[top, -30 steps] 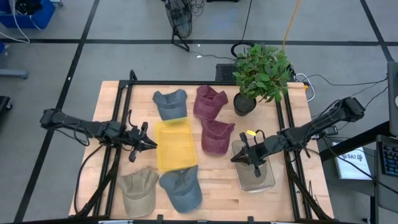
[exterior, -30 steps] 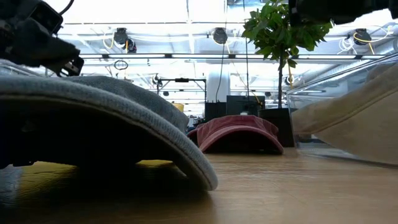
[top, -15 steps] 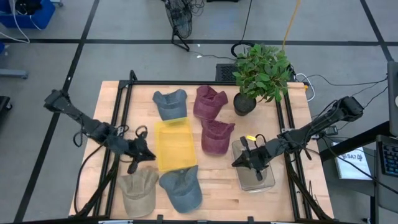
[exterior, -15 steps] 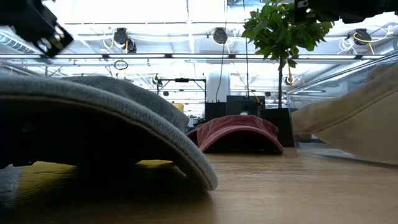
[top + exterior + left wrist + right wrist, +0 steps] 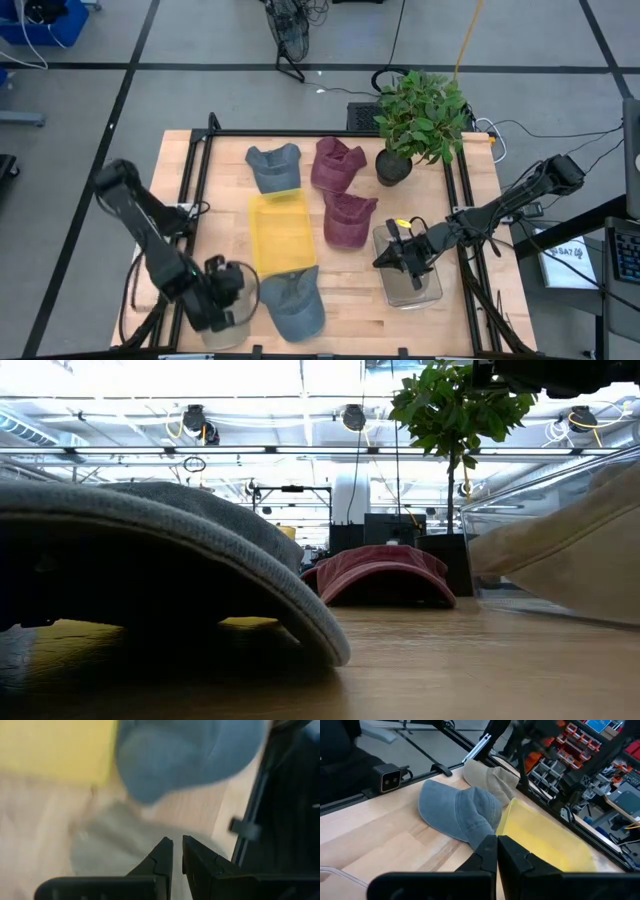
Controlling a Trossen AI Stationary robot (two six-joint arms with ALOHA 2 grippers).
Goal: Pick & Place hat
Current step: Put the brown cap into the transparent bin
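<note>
Since a second ago the left arm has swung from beside the yellow tray [image 5: 281, 232] down toward the counter's [image 5: 350, 290] near edge, and its left pincer [image 5: 222, 293] now sits right over the khaki hat [image 5: 222, 331], covering most of it in the high view. Seen from the left wrist, its two dark fingers [image 5: 162, 859] are nearly together with only a thin slit between them and nothing held, pointing at the blurred khaki fabric [image 5: 110, 845], with the blue-grey hat [image 5: 185, 755] and a corner of the tray [image 5: 55, 745] beyond. That blue-grey hat [image 5: 290, 303] lies just beside the khaki one, touching the tray's near end. The right pincer [image 5: 395, 256] has barely shifted; it hovers over the clear bin [image 5: 428, 288] on the far side of the tray, fingers [image 5: 487, 855] pressed together and empty. Next to the tray's long side lies a maroon hat [image 5: 347, 219], with a second maroon hat [image 5: 337, 163] and another blue hat [image 5: 273, 166] past the tray's far end. A potted plant [image 5: 418, 118] stands beyond those, at the counter's corner.
</note>
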